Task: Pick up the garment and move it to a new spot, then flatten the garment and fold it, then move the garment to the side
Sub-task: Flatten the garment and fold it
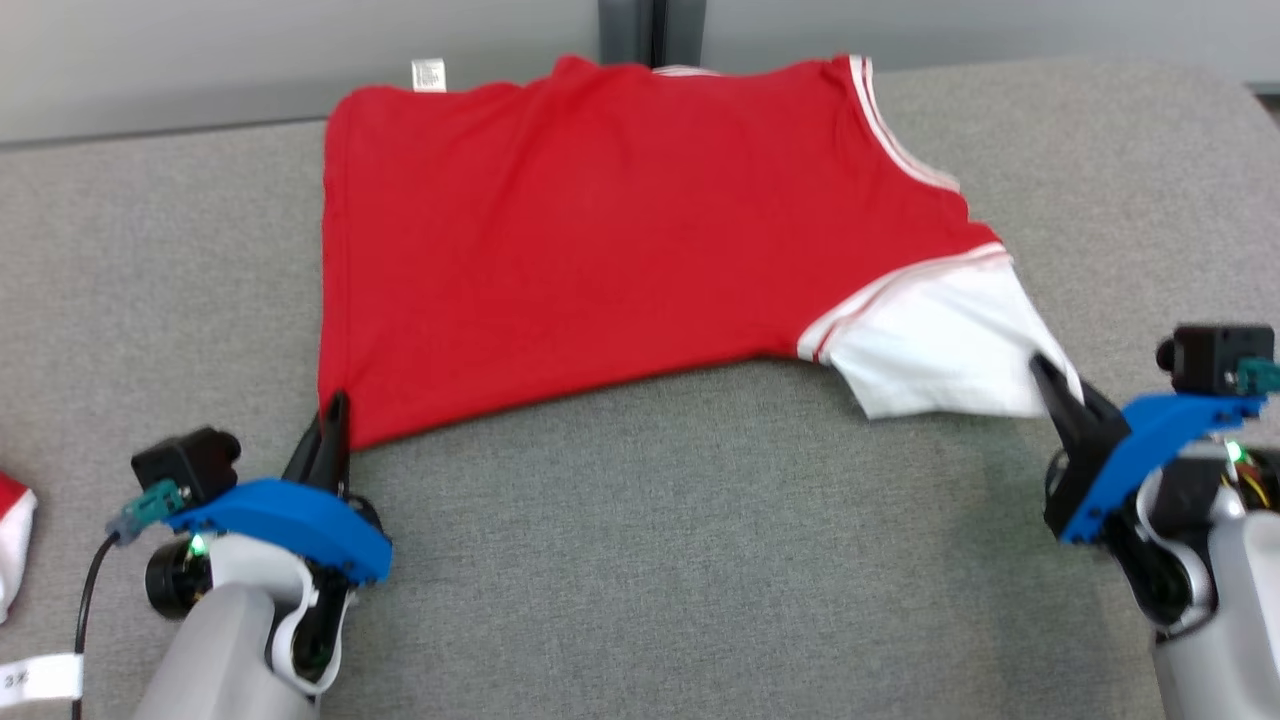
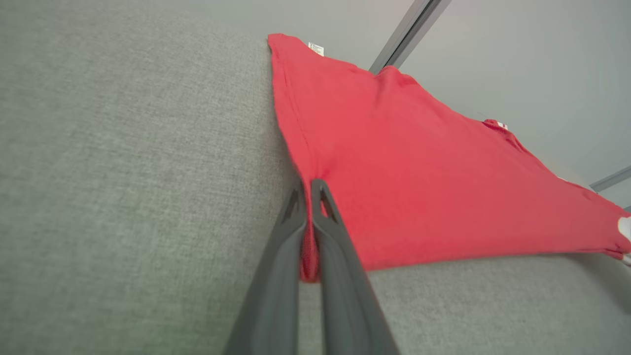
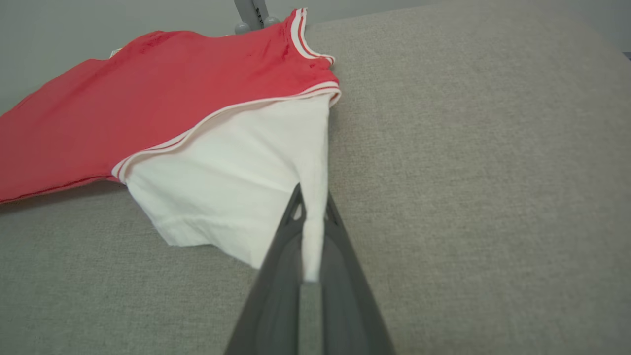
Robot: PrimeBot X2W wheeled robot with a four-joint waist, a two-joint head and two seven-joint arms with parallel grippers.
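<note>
Grey woven fabric covered the broad work surface (image 1: pixel 640 560), which ran back to a pale grey wall (image 1: pixel 250 50) with a dark upright post (image 1: pixel 628 30) near its middle. On the far half of that surface lay the garment (image 1: pixel 600 250), a red short-sleeved jersey shirt with one white sleeve showing and white-striped trim. It was spread mostly flat, with its far edge at the back of the surface. A small white care label (image 1: pixel 428 74) stood up at its far left corner.

The left gripper (image 1: pixel 338 405) was at the shirt's near left corner. Its jaws were drawn narrow on the red hem, and the left wrist view showed a fold of red cloth pinched between the two dark fingers (image 2: pixel 276 256). The right gripper (image 1: pixel 1045 370) was at the outer edge of the white sleeve. Its jaws were likewise closed on the cloth, and the right wrist view showed a bunched strip of white fabric clamped between them. The sleeve was drawn out to a point toward that gripper. Between the two grippers the shirt's near edge curved away from the robot, and the right wrist view showed a thin shadow under the red hem.

At the left edge of the head view, a second piece of red and white cloth (image 1: pixel 12 540) lay well apart from the shirt. Near it lay a white strip (image 1: pixel 40 678) with marking too small to read. A black cable (image 1: pixel 88 610) hung beside the left wrist.
</note>
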